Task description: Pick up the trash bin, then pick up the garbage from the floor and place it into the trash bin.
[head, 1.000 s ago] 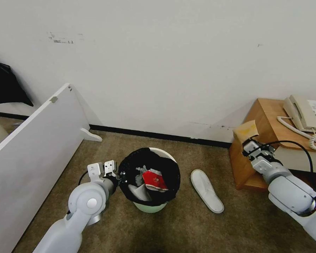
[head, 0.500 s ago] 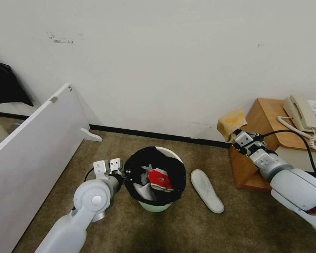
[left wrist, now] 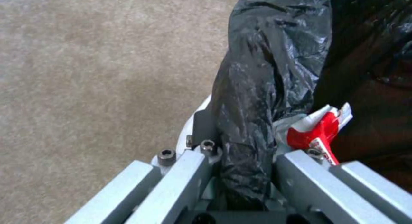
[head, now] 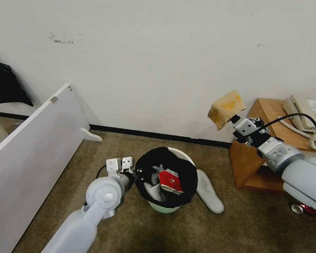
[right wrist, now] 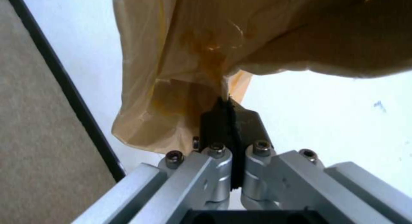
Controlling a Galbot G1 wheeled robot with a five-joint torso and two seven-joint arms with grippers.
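Two tools pinch — left (head: 136, 173) the black-lined trash bin (head: 166, 208), right (head: 232, 118) a crumpled yellowish bag (head: 226, 107).

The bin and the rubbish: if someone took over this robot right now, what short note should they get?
Left gripper: shut on the trash bin rim, through its black bag.
Right gripper: shut on the brown paper bag, held in the air by the wall, right of the bin.
Done: a red cup and other litter lie in the bin.
Left: drop the paper bag in; a white slipper and a red can lie on the floor.
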